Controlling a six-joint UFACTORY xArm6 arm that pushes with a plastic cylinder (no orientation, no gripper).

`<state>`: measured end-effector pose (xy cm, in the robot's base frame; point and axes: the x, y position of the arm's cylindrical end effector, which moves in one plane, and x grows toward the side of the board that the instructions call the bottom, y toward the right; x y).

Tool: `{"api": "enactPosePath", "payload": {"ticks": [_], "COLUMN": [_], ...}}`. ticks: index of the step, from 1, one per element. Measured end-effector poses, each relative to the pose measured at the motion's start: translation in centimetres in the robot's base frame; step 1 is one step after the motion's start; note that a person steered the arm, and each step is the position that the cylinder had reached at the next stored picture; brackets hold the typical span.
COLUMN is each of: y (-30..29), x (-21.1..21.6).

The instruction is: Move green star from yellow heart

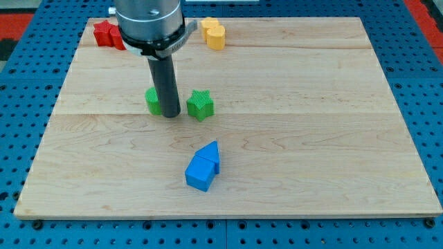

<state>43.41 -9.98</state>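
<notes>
Wooden board (291,173) risk: the gripperless rod's tip (172,115) sits between a green block (152,101) and the green star (200,104), so a careless sweep could shove the wrong one.

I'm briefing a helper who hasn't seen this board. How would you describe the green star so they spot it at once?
Start at the wooden board and find the dark rod near its middle left; my tip rests there. The green star sits just to the view's right of it. Unlike the other green block, partly hidden left of the rod, it has a pointed, ridged outline.
</notes>
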Motion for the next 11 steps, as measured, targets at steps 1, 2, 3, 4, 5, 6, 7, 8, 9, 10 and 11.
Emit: {"api": "enactPosePath", "payload": {"ticks": [1,2,3,4,5,6,7,8,9,10,11], "y": [-0.1,-0.1,1.9,5.3,9.0,10.2,10.0,4.7,3.4,6.7,10.6], "x": [2.0,7.0,12.4,15.3,15.2,12.3,9.7,7.2,6.2,8.6,12.1]}}
